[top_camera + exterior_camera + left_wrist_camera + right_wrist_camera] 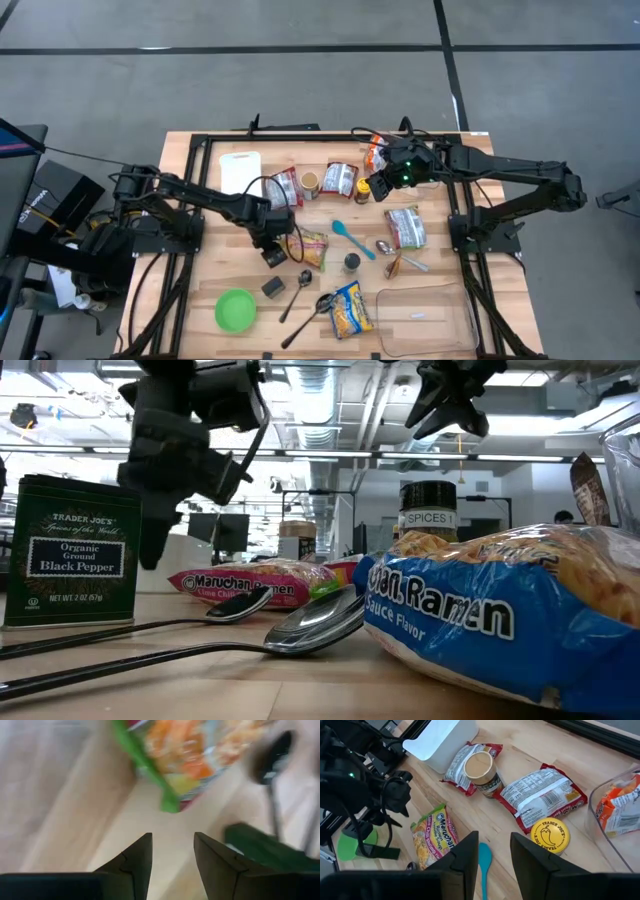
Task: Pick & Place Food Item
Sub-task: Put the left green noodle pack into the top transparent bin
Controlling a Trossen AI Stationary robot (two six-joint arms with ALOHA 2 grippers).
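The left gripper [274, 253], fingers parted and empty, hovers just beside the green-edged Maruchan ramen packet [310, 247] lying flat mid-table, nearer than the empty, part-open right gripper [378, 186].

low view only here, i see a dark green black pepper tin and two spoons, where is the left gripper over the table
Observer: The left gripper hangs just behind the dark green black pepper tin, beside the chili ramen packet with the green edge.
Operator: is it holding anything
Observer: No, the left wrist view shows its fingers apart with bare wood between them.
Operator: and the right one
Observer: The right gripper hovers empty over the yellow-lidded spice jar, by the red ramen packet.
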